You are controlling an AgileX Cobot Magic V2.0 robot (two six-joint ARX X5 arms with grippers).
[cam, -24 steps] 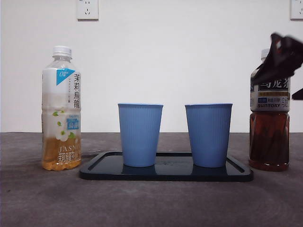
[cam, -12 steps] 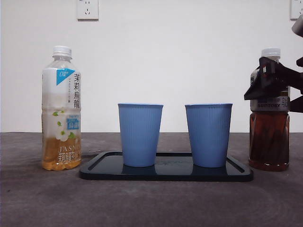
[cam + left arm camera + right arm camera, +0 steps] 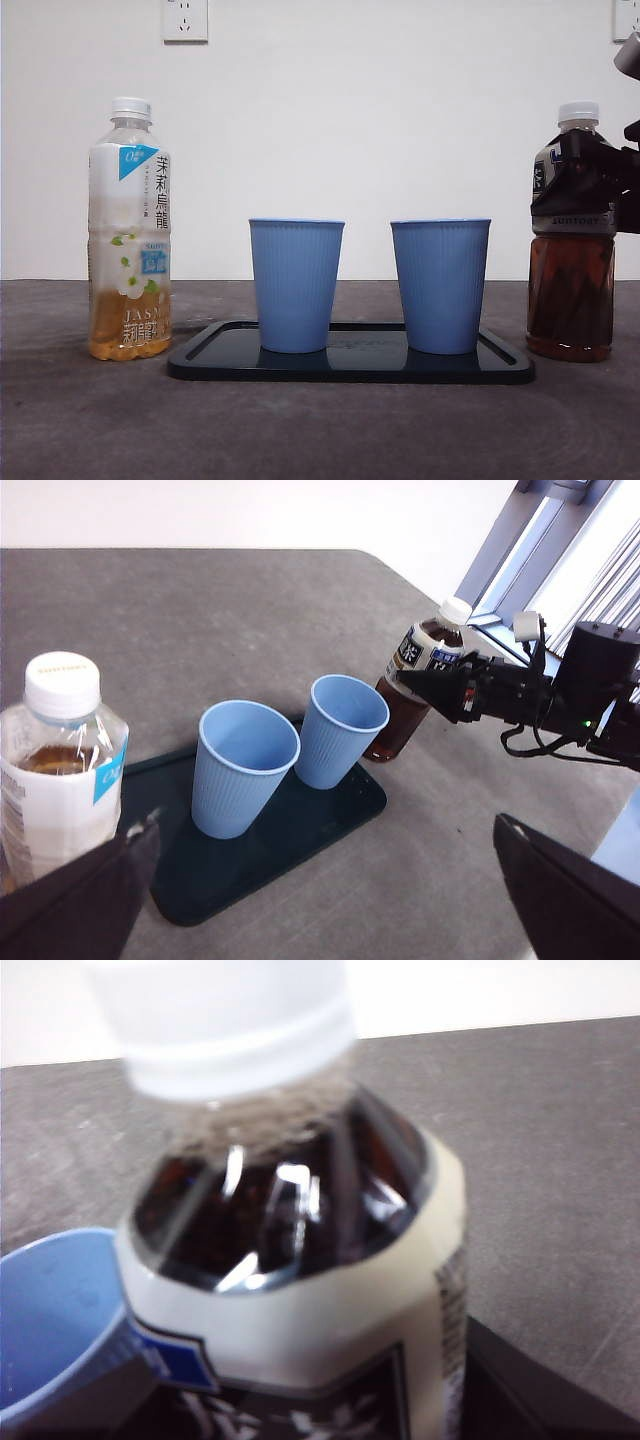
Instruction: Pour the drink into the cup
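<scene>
A dark tea bottle (image 3: 570, 300) with a white cap stands on the table at the right end of the tray. My right gripper (image 3: 590, 180) has reached in from the right at the height of the bottle's label. It is closing, with one jaw on each side of the bottle (image 3: 300, 1260). Two blue cups (image 3: 296, 285) (image 3: 440, 285) stand upright on the dark tray (image 3: 350, 370). The right cup (image 3: 50, 1310) is the one closest to this bottle. My left gripper (image 3: 325, 900) is open and holds nothing, hanging high near the jasmine tea bottle (image 3: 60, 760).
The jasmine tea bottle (image 3: 129, 230), capped and nearly full, stands left of the tray. A white wall with sockets backs the grey table. The table edge runs close behind the dark bottle (image 3: 405, 705).
My right gripper came down from the bottle's cap and pushed forward until its jaws sat astride the label. The bottle shifted very slightly. Cups and the jasmine bottle stayed put.
</scene>
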